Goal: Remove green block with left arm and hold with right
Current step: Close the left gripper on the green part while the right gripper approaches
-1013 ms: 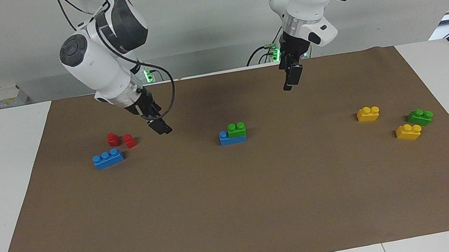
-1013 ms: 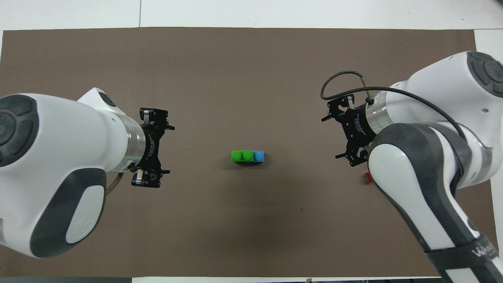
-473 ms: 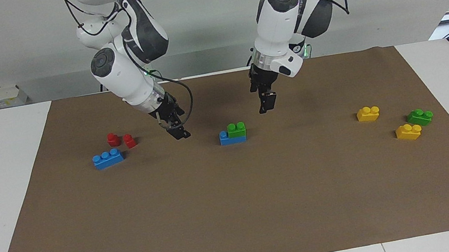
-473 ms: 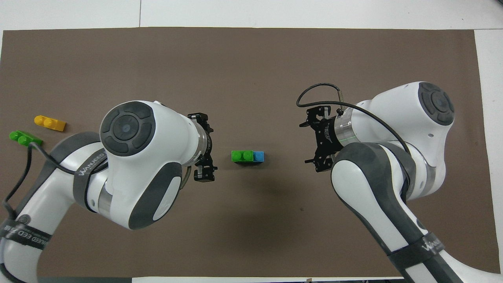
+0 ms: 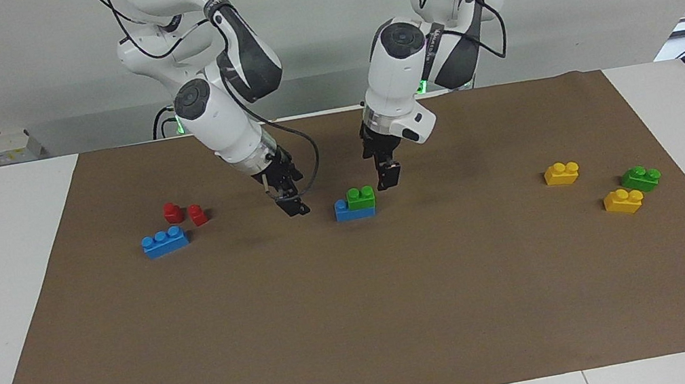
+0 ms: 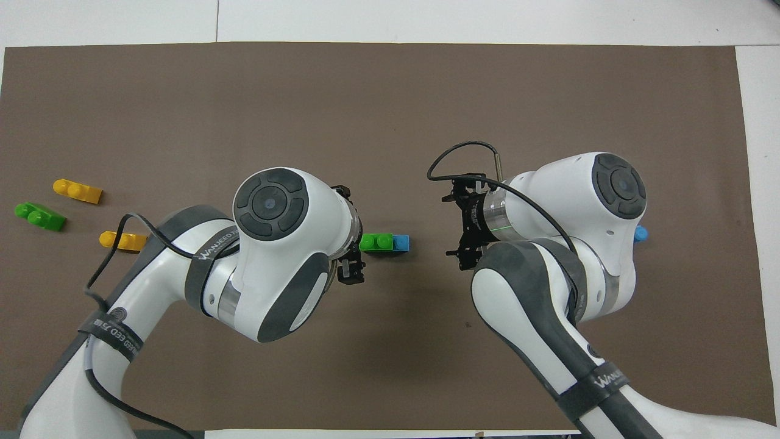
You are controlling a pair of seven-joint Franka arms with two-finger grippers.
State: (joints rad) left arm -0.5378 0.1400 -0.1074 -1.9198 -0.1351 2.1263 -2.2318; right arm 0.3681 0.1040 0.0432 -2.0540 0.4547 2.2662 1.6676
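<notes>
Right pincer (image 5: 294,208) is held low beside the blue brick (image 5: 354,211); spread cannot be told. Green block (image 5: 361,197) sits stacked on it, mid-surface. Left pincer (image 5: 387,177) hangs just beside green; gap cannot be told. If blue is gripped loosely, the whole stack may lift.

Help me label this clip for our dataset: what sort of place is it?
Most likely a robotics lab bench set up for manipulation trials. Two Franka arms work over a white table covered by a brown mat, with toy bricks laid out, including a green block stacked on a blue brick, against bare walls.
</notes>
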